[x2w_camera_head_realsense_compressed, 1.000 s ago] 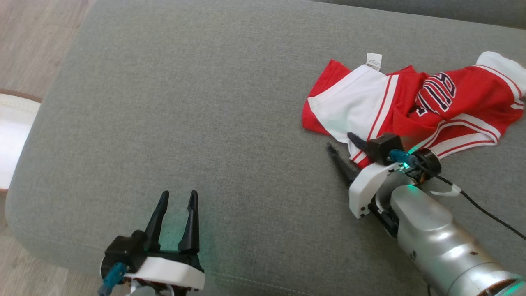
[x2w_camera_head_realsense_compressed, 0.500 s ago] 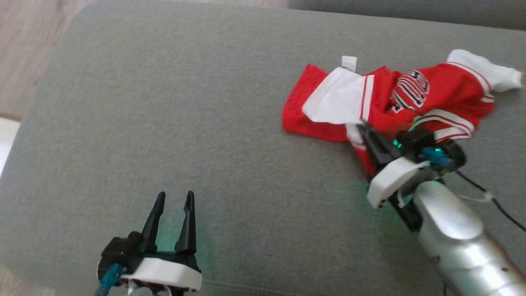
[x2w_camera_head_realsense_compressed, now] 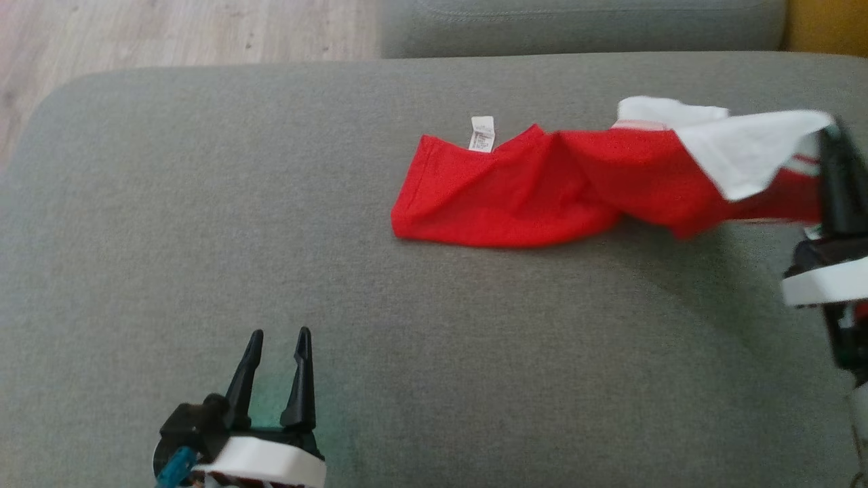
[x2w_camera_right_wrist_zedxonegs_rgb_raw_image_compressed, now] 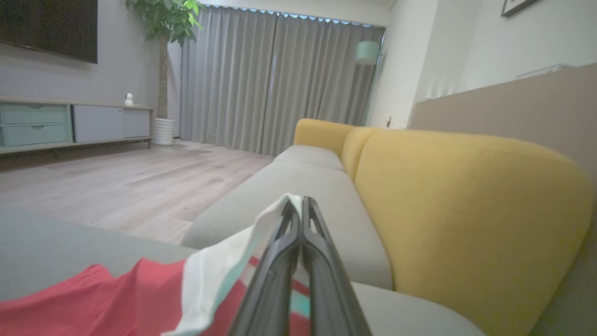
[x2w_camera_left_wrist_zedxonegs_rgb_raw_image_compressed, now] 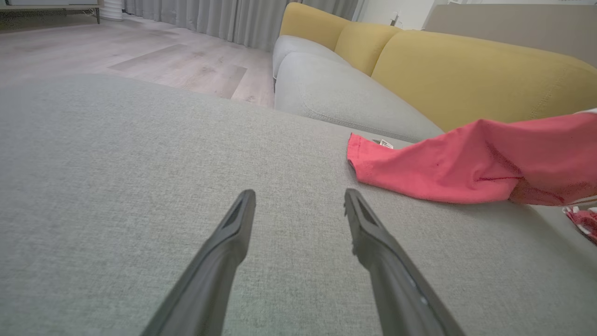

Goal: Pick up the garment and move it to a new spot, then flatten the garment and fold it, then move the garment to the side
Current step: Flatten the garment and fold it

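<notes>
Garment (x2w_camera_head_realsense_compressed: 515,193), red with a white panel, stretched along the far half of the grey sofa cushion (x2w_camera_head_realsense_compressed: 203,203): its left end lay on it (a white label (x2w_camera_head_realsense_compressed: 482,132) at the far hem), its right end hung raised near the right edge. The right gripper (x2w_camera_head_realsense_compressed: 833,146) pinched that white corner, fingers pressed together. The left gripper (x2w_camera_head_realsense_compressed: 279,335) was by the front edge, fingers spread, well apart from the cloth.
</notes>
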Tool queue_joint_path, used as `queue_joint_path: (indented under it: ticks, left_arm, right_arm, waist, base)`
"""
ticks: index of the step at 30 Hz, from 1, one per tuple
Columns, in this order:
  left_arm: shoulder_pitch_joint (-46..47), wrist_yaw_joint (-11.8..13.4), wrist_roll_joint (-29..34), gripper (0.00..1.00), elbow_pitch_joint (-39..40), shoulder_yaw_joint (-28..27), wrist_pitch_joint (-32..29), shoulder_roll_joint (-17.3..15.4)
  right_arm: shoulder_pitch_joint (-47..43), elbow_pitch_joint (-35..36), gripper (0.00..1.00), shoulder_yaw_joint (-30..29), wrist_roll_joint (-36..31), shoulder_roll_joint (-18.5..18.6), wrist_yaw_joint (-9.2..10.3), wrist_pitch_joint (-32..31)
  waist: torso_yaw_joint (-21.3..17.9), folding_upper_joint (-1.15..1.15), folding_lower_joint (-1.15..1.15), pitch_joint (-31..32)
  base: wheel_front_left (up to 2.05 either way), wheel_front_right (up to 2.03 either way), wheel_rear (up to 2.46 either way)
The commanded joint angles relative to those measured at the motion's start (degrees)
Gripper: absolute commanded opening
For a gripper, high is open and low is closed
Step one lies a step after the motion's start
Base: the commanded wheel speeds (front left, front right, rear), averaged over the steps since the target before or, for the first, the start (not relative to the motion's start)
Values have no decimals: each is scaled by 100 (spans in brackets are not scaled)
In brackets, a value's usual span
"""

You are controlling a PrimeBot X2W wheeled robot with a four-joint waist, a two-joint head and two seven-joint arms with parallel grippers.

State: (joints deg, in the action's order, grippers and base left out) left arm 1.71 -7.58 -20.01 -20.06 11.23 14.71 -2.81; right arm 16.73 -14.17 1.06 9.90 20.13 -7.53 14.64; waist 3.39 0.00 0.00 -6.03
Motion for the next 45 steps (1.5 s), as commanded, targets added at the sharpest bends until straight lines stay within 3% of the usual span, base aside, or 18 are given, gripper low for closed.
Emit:
queue_joint_path:
  ticks: [1, 8, 15, 19, 21, 27, 30, 33, 37, 45]
  left_arm:
    - [81, 9, 60, 100, 138, -175, 29, -7]
    - [71, 9, 21, 100, 72, -88, 29, -7]
    - [108, 9, -38, 100, 13, -13, 29, -7]
    - [211, 9, -105, 100, -40, 175, 29, -7]
    - [237, 9, -134, 100, -55, 245, 29, -7]
    - [291, 9, -316, 100, -133, 654, 29, -7]
    - [217, 9, -345, 100, -160, 705, 29, -7]
    - [108, 9, -333, 100, -187, 634, 29, -7]
    - [-5, 9, -296, 100, -173, 494, 29, -7]
    - [140, 9, -253, 100, -53, 525, 29, -7]
  right_arm:
    - [93, 268, 0, -12, -76, 99, 4, 35]
    - [600, 375, 0, -130, -286, 264, 4, 35]
    - [2119, 65, 0, 939, -372, 545, 4, 28]
    - [3541, -502, 0, 1878, -409, 623, 4, -1]
    - [3906, -691, 0, 2032, -398, 595, 4, 2]
    - [5523, -1845, 0, 2616, -546, 481, 4, 29]
    - [5967, -1964, 0, 2805, -578, 522, 4, 33]
    - [6073, -1910, 0, 2946, -542, 624, 4, 34]
    - [5782, -1864, 0, 2893, -386, 822, 4, 35]
    - [4123, -1790, 0, 2927, 236, 1285, 4, 35]
  waist:
    - [-70, 0, 0, 57]
    - [15, 0, 0, 94]
    - [379, 0, 0, 25]
    - [804, 0, 0, -48]
    - [947, 0, 0, -62]
    - [1959, 0, 0, -47]
    - [2376, 0, 0, -59]
    - [2605, 0, 0, -68]
    - [2591, 0, 0, -104]
    - [1794, 0, 0, -268]
  base:
    - [0, 0, 0]
    - [0, 0, 0]
    - [0, 0, 0]
    - [0, 0, 0]
    - [0, 0, 0]
    - [0, 0, 0]
    - [0, 0, 0]
    - [0, 0, 0]
    - [0, 0, 0]
    - [0, 0, 0]
